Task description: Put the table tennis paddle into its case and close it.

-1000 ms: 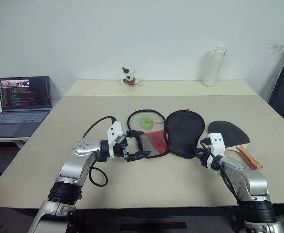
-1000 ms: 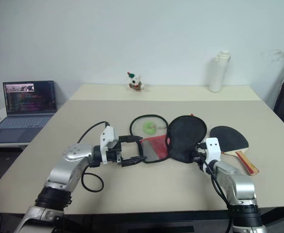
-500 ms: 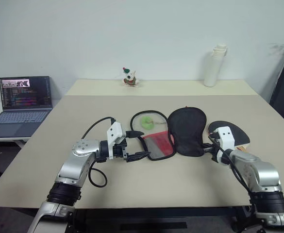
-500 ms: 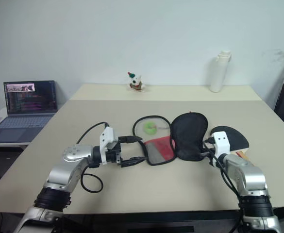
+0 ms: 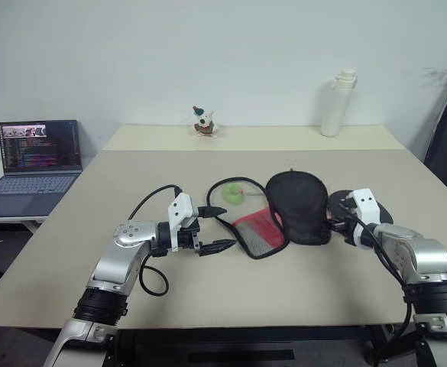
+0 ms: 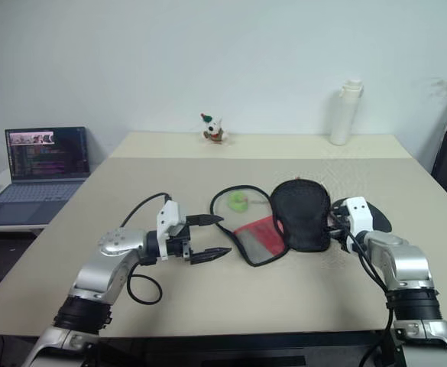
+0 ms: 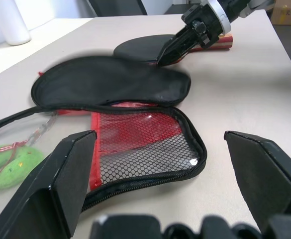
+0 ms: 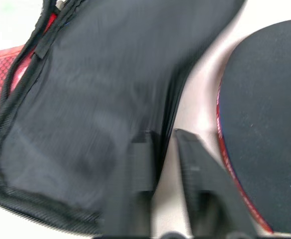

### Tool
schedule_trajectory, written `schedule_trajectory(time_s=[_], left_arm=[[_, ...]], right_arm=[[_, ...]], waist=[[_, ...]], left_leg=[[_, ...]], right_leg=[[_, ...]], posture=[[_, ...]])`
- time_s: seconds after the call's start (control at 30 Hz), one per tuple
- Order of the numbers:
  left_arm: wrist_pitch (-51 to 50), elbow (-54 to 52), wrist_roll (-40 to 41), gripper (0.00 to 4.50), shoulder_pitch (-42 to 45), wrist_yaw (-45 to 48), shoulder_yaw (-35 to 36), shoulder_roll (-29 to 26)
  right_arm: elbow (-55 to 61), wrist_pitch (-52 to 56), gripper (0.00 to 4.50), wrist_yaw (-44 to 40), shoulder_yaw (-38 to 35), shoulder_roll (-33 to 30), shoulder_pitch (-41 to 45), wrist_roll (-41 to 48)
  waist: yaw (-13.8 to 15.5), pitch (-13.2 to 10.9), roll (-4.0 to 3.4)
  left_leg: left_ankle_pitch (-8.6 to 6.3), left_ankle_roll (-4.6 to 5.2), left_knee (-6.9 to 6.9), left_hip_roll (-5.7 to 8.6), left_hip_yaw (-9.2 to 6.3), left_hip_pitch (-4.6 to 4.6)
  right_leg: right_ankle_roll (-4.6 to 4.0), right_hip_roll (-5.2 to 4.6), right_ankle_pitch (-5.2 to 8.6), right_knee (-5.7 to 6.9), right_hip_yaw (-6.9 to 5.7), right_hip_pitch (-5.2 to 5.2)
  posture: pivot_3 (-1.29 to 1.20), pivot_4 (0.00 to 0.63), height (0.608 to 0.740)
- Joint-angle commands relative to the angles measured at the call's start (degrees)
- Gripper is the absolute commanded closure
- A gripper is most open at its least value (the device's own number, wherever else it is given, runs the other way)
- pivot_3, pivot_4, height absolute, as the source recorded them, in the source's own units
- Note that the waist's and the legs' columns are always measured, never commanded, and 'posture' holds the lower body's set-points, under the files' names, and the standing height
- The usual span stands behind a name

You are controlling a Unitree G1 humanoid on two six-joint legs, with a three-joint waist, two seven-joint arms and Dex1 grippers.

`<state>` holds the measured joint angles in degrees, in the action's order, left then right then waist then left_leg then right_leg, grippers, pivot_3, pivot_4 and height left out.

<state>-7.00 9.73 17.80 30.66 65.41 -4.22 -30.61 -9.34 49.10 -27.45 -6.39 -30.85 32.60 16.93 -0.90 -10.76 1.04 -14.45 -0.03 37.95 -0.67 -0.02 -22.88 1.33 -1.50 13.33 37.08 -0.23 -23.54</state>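
preparing stage, paddle not yet cased. case lies unzipped mid-surface, flap thrown back; table tennis paddle flat just beside it toward the right edge. right pincer opening, empty, at the flap's edge; left pincer released, empty. next: grasp paddle.

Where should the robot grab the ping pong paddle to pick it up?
Probably the short wooden handle, coming from the robot's right side. The paddle lies flat on the table, and its round black face is wide, thin and crowded by the case, while the handle sticks out clear.
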Motion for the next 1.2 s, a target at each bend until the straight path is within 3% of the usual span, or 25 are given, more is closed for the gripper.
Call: schedule_trajectory(time_s=[0.03, 0.23, 0.33, 0.53, 1.2], left_arm=[[1.13, -0.93, 0.5, 0.0, 0.28, -0.14, 0.97, 0.07], [-1.03, -3.45, 2.2, 0.0, 0.26, 0.88, 1.1, -0.13], [-2.35, -5.24, 2.41, 0.0, 0.9, 0.8, 0.66, -0.07], [-2.29, -5.39, 1.81, 0.0, 2.75, 0.72, -0.47, 1.02], [-1.76, -4.1, 1.25, 0.0, 2.96, 0.43, -0.57, 0.9]], right_arm=[[1.05, -1.85, 1.99, -0.45, -0.67, -1.13, 1.28, -0.39], [7.11, -0.54, 0.01, -8.28, -5.71, -8.19, -1.96, 4.53], [8.34, 0.4, 0.01, -11.58, -8.56, -13.1, -5.9, 6.17], [2.81, 0.14, 0.01, -9.53, -11.94, -17.51, -10.74, 3.94], [-13.25, -9.21, 0.01, -7.66, -3.24, -12.14, -5.1, -2.8]], waist=[[0.0, 0.0, 0.0], [0.17, 0.0, 0.0], [0.79, 0.0, 0.01], [0.74, 0.01, 0.01], [0.15, 0.02, 0.03]], left_leg=[[0.0, 0.0, 0.0, 0.0, 0.0, 0.0], [0.0, 0.0, 0.0, 0.01, 0.0, -0.03], [-0.01, 0.0, 0.0, 0.02, -0.01, -0.06], [0.0, 0.01, 0.03, 0.01, 0.09, 0.01], [-0.01, 0.01, 0.02, -0.01, 0.3, 0.17]], right_leg=[[0.0, 0.0, 0.0, 0.0, 0.01, 0.0], [-0.01, -0.01, -0.01, -0.01, 0.01, -0.02], [-0.01, -0.02, -0.01, -0.07, -0.02, -0.01], [0.16, -0.01, 0.09, -0.03, 0.05, 0.02], [0.32, 0.13, 0.05, -0.01, 0.85, -0.01]], posture=[[0.0, 0.15, 0.74], [0.0, 0.15, 0.74], [0.0, 0.15, 0.74], [0.0, 0.15, 0.74], [0.0, 0.15, 0.74]])
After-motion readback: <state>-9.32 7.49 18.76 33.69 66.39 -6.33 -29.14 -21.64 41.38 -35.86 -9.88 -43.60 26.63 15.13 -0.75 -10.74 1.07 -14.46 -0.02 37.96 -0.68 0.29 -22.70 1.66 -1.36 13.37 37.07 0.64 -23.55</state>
